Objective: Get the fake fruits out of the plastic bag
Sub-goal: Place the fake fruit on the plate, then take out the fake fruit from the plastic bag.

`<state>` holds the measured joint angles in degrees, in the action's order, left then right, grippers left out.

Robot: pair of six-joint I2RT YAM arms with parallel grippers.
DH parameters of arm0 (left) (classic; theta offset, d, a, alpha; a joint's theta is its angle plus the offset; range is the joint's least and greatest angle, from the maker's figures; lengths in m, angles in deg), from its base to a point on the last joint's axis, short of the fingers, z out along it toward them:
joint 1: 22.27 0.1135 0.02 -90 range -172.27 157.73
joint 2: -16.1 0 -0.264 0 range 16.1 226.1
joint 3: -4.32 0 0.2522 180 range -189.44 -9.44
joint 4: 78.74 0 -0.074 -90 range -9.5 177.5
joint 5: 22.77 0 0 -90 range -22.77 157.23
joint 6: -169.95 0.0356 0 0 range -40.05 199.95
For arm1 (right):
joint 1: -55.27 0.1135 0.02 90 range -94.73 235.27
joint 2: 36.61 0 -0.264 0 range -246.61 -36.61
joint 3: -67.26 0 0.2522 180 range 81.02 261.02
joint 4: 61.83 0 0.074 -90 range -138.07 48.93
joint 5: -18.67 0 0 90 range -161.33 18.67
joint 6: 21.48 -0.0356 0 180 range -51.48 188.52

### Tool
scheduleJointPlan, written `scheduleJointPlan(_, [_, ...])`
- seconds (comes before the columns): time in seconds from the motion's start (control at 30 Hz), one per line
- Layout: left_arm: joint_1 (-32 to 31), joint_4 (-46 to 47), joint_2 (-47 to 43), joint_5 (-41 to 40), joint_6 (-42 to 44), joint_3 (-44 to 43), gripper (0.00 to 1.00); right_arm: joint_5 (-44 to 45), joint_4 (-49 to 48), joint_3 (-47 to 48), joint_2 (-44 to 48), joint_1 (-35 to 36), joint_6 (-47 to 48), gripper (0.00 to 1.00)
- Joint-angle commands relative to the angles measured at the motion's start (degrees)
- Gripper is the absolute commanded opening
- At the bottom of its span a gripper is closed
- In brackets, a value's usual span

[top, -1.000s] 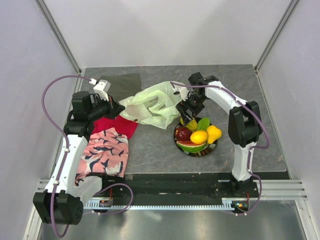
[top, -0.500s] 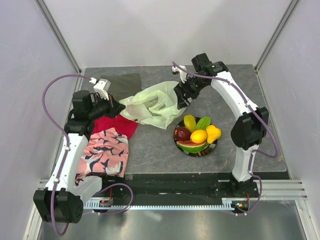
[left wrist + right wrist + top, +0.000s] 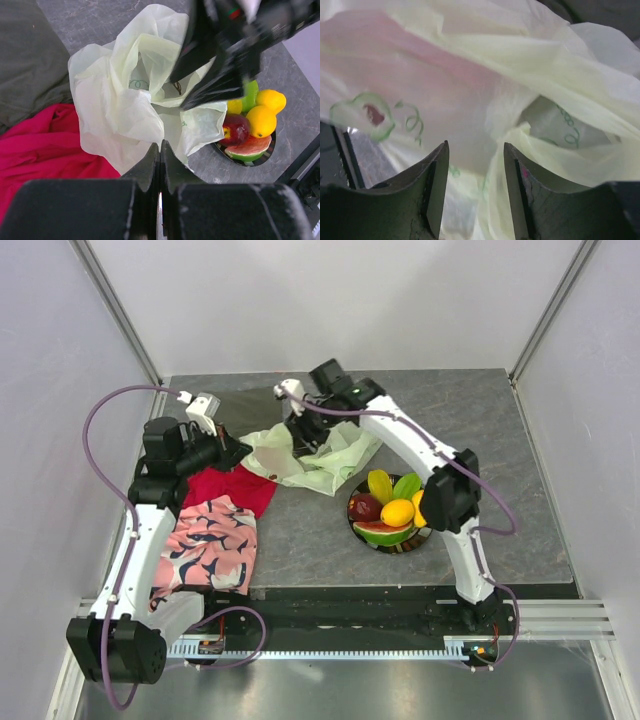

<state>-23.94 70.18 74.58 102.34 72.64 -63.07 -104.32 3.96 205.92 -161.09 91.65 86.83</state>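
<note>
Top external: grey stone table between pale walls; left claw closed, right claw parted over plastic bag

Bright, even light, soft shadows; right arm motion-blurred in left wrist view.

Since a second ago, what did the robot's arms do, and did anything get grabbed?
The right gripper swung from above the plate leftward to the plastic bag, its jaws apart over the film; it grabbed nothing. The left gripper stayed shut on the bag's edge. The fake fruits and cloths stayed put.
</note>
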Motion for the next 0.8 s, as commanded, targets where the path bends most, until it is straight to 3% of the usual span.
scheduleJointPlan(0.0, [0.3,2.4,-1.4,1.1,-3.0,-3.2,0.02,9.6,-4.9,4.5,-6.2,2.8,-6.1,0.54])
scheduleJointPlan(0.1, [0.3,1.9,-2.1,0.9,-3.6,-4.4,0.02,15.3,-6.7,4.0,-9.1,2.8,-9.9,0.54])
scheduleJointPlan(0.23, [0.4,0.7,-3.1,0.9,-3.4,-5.6,0.02,34.6,-8.3,4.6,-10.1,2.6,-10.9,0.56])
scheduleJointPlan(0.43, [0.4,-5.6,-4.7,3.0,0.4,-6.4,0.02,43.0,-9.7,4.1,-7.4,-0.2,-7.6,0.59])
scheduleJointPlan(0.77, [0.4,-10.3,-9.2,7.5,3.7,-1.8,0.02,53.3,-11.1,-5.5,-3.4,-3.1,-4.9,0.76])
